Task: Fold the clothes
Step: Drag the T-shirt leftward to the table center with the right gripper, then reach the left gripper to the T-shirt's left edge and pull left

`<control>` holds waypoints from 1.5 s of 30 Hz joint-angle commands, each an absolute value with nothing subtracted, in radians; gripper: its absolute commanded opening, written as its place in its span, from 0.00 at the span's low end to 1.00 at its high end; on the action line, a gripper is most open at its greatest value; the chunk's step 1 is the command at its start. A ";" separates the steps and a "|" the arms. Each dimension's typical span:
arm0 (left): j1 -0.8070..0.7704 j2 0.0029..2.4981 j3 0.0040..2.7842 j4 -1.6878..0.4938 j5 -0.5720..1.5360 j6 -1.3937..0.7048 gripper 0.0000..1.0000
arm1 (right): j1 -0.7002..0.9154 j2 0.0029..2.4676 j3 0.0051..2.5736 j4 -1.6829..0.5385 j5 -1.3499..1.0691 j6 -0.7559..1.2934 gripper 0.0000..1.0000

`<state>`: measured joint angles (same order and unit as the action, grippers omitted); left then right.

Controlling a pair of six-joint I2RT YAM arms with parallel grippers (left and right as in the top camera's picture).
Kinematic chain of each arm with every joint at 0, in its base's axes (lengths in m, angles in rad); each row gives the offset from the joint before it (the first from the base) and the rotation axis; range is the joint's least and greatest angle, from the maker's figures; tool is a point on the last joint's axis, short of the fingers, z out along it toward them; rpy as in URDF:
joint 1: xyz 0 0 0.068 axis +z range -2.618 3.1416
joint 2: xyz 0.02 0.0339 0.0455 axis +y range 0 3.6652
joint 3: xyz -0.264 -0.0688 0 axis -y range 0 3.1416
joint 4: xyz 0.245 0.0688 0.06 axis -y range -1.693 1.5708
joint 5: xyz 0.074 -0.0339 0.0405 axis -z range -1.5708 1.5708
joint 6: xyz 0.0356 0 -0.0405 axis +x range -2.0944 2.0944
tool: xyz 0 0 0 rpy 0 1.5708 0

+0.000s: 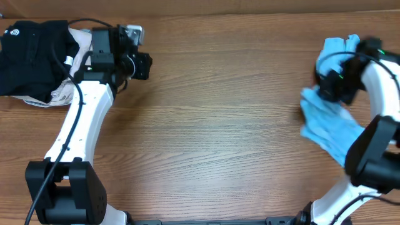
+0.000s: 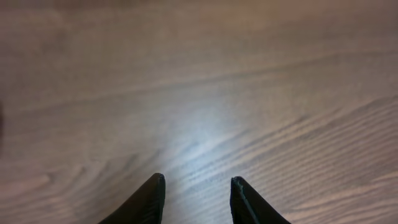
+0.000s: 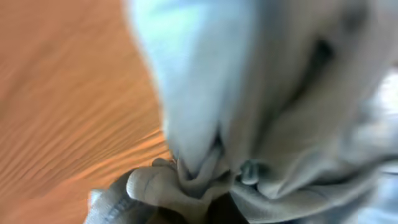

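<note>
Rightward, right pincer (image 1: 329,87) grips T-shirt (image 1: 326,128) (seemingly bunched); broad table (image 1: 219,131) leftward.

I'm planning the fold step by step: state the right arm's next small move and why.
Probably drag the light sky-blue cotton T-shirt left onto the middle of the bare wooden table. The right end effector is shut on bunched cloth, and the shirt lies crumpled at the table's right edge, too cramped to spread. The left end effector, open over bare wood, holds nothing.
</note>
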<state>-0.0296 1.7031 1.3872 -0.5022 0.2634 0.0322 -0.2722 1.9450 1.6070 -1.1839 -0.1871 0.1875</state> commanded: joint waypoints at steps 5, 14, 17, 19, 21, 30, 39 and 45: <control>0.041 1.703 1.572 -0.606 0.278 0.022 0.39 | 0.050 1.773 1.754 -1.309 -0.291 0.160 0.04; 0.053 1.703 1.629 -0.739 0.278 0.049 0.47 | 0.098 1.684 1.830 -1.373 -0.205 0.191 0.11; 0.041 1.703 1.629 -0.765 0.278 0.076 0.49 | 0.027 1.697 1.816 -1.379 -0.167 0.191 0.11; 0.029 1.704 1.628 -0.774 0.278 0.102 0.49 | -0.032 1.710 1.798 -1.375 -0.157 0.190 0.12; 0.002 1.707 1.625 -0.773 0.278 0.113 0.51 | -0.123 1.734 1.772 -1.367 -0.148 0.190 0.12; -0.173 1.780 1.624 -0.728 0.285 0.145 0.62 | -0.341 1.826 1.751 -1.372 -0.154 0.190 0.83; -0.455 1.989 1.625 -0.543 0.333 0.233 0.72 | -0.430 1.826 1.755 -1.362 -0.237 0.174 0.85; -0.544 2.106 1.628 -0.327 0.330 0.194 0.73 | -0.429 1.826 1.755 -1.349 -0.237 0.174 0.85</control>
<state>-0.5194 2.0533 1.6066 -0.3992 0.3157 0.2031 -0.4309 1.8347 1.7527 -1.3540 -0.2230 0.1822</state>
